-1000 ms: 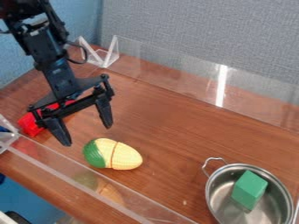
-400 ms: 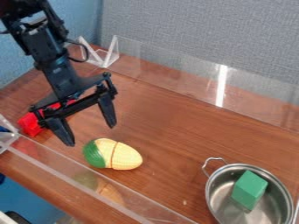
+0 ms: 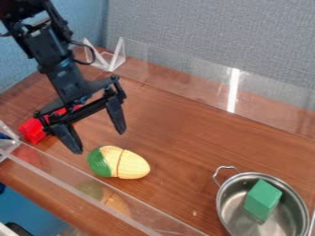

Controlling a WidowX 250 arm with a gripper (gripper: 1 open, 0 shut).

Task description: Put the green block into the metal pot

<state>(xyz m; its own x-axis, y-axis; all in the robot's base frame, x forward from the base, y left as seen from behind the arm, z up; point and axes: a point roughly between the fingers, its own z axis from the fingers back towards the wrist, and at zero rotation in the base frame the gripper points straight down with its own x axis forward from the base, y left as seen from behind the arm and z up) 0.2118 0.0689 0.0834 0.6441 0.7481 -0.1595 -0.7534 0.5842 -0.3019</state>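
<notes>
The green block (image 3: 262,198) lies inside the metal pot (image 3: 234,219) at the bottom right, resting on the pot's floor. My gripper (image 3: 94,128) hangs over the left part of the wooden table, far from the pot. Its two black fingers (image 3: 118,117) are spread wide apart and hold nothing. The fingertips hover just above the yellow toy fruit (image 3: 120,162) with a green end.
A red block (image 3: 33,130) lies at the left edge behind my gripper. Clear plastic walls (image 3: 185,74) ring the table at the back and front. A small wire handle (image 3: 223,171) sticks out of the pot's left rim.
My gripper has drifted slightly right and up, still open. The block, pot and fruit have not moved.
</notes>
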